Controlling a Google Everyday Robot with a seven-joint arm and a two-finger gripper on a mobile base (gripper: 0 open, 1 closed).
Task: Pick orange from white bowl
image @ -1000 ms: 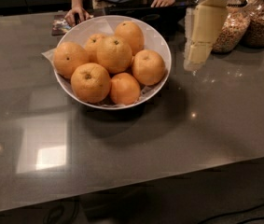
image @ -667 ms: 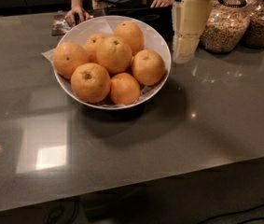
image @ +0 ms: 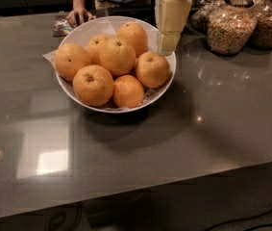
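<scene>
A wide white bowl [image: 73,97] stands on the dark counter, left of centre, and holds several oranges. A large orange [image: 93,84] with a dark stem dot lies at the front left. Another large one [image: 117,56] sits on top in the middle. A smaller, deeper-orange one [image: 128,91] lies at the front. One orange [image: 152,69] lies at the right rim. My gripper [image: 168,43] hangs from the top of the view over the bowl's right rim, just above and right of that orange. It touches no orange.
Glass jars of coloured cereal [image: 230,29] and a further jar [image: 270,25] stand at the back right. A person's hand [image: 78,16] rests on the counter's far edge behind the bowl. The counter's front edge runs across the lower view.
My gripper has moved left, from beside the cereal jars to over the bowl's right rim. The oranges and the bowl have not moved.
</scene>
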